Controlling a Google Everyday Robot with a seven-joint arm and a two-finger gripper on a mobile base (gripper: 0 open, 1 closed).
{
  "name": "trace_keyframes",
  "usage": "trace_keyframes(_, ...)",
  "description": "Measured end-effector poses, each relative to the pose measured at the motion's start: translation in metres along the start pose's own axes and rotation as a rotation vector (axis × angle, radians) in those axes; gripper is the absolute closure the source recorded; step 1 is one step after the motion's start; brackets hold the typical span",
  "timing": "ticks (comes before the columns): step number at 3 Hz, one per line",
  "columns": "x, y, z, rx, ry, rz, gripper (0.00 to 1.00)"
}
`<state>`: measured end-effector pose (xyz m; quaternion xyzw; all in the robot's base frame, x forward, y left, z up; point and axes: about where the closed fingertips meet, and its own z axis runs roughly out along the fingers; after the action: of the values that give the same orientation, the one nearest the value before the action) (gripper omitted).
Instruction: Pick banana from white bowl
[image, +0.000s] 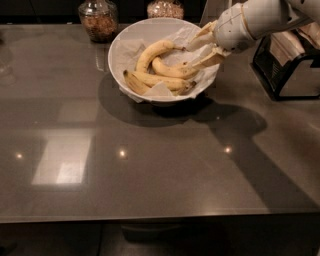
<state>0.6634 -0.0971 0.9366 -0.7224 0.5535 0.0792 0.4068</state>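
The white bowl (114, 52) lined with crinkled paper stands at the back middle of the dark table and holds three bananas. The short, plump, curved banana (170, 70) lies in the middle of the bowl. A paler arched banana (150, 52) lies above it and a long banana with dark ends (155, 81) lies below it. My gripper (191, 56) is open and reaches in over the bowl's right side. Its lower finger (202, 62) is close over the short banana's right end, and its upper finger (200, 41) is near the arched banana's stem. It holds nothing.
Two glass jars of snacks stand behind the bowl, one at back left (98, 19) and one at back middle (165, 8). A black wire rack (287, 65) holding packets stands at the right, under my arm. The table's front edge runs along the bottom.
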Motion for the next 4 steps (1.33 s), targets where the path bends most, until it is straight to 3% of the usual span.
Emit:
trace_keyframes(1,0.010,0.013,0.016,-0.067,0.009,0.006,0.52)
trace_keyframes(2,0.034,0.005,0.040,-0.136,0.031,0.008,0.50)
trace_keyframes(4,0.034,0.009,0.053,-0.170,0.025,0.010,0.51)
